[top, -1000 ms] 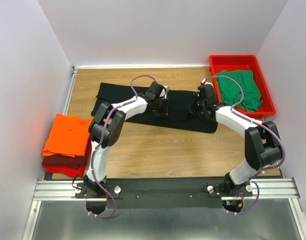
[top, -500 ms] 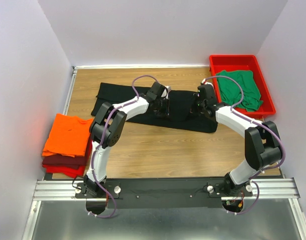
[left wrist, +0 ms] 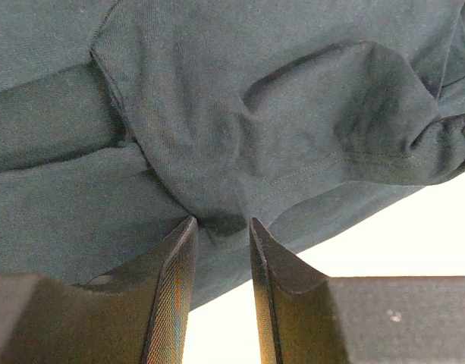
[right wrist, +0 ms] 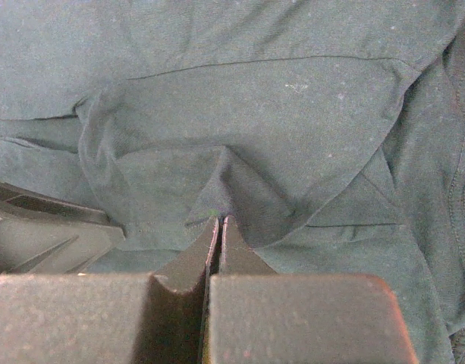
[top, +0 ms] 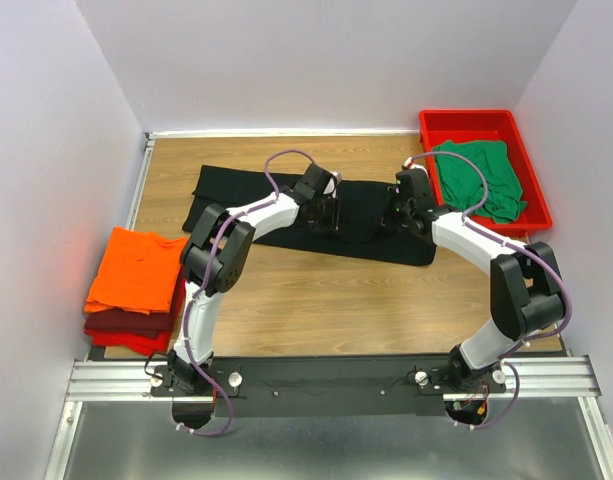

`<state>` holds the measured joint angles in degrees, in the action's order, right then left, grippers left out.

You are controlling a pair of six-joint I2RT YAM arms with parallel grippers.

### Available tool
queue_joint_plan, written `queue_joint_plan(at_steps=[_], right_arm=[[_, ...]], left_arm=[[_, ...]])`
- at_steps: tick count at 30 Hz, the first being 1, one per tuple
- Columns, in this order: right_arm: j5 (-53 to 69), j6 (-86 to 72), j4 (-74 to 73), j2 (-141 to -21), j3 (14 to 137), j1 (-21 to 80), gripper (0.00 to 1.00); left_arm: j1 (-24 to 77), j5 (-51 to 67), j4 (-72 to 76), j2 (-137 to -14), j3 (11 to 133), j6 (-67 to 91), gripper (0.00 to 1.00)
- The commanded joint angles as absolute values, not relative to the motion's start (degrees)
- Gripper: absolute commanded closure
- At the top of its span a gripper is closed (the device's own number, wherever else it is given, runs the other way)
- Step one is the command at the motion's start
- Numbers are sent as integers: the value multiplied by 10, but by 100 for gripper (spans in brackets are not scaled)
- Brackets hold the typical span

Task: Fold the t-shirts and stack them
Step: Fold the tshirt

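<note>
Two grippers sit on the black t-shirt [top: 361,215], which lies spread across the table [top: 316,290] from centre toward 12 o'clock. Left gripper [left wrist: 221,224] has its jaws a little apart, with a cloth ridge at the tips; can't tell if it's pinched. Right gripper [right wrist: 219,221] has its jaws pressed together on a tented peak of the black cloth. Orange t-shirt [top: 136,270] lies folded on top of the dark red t-shirt [top: 126,320] at 9 o'clock. Green t-shirt [top: 476,175] lies crumpled in the red tray [top: 476,122] at 2 o'clock.
</note>
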<state>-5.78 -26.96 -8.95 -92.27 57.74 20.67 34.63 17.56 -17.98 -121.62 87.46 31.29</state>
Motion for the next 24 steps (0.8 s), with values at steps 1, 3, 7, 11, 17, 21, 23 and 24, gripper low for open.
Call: queue_joint_plan(at_steps=[1, 3, 7, 11, 17, 21, 23, 24], right_arm=[[-56, -268, -98, -925, 579, 210, 97], [-57, -268, -99, -926, 579, 210, 97], [-58, -268, -99, -925, 579, 211, 97], [-57, -268, -99, -925, 579, 209, 97], [-58, -268, -99, -927, 580, 209, 97], [-59, -268, -99, -926, 578, 209, 97], [-59, -268, -99, -925, 577, 210, 97], [-58, -268, -99, -924, 576, 210, 97]], left_arm=[[354, 165, -188, -1234, 888, 308, 58], [356, 164, -188, -1238, 892, 309, 58], [359, 164, -191, -1245, 897, 309, 58], [361, 166, -191, -1245, 904, 311, 59], [362, 167, -192, -1241, 909, 310, 67], [361, 164, -193, -1234, 909, 309, 84], [360, 159, -199, -1228, 910, 308, 96], [359, 159, -199, -1225, 909, 308, 97]])
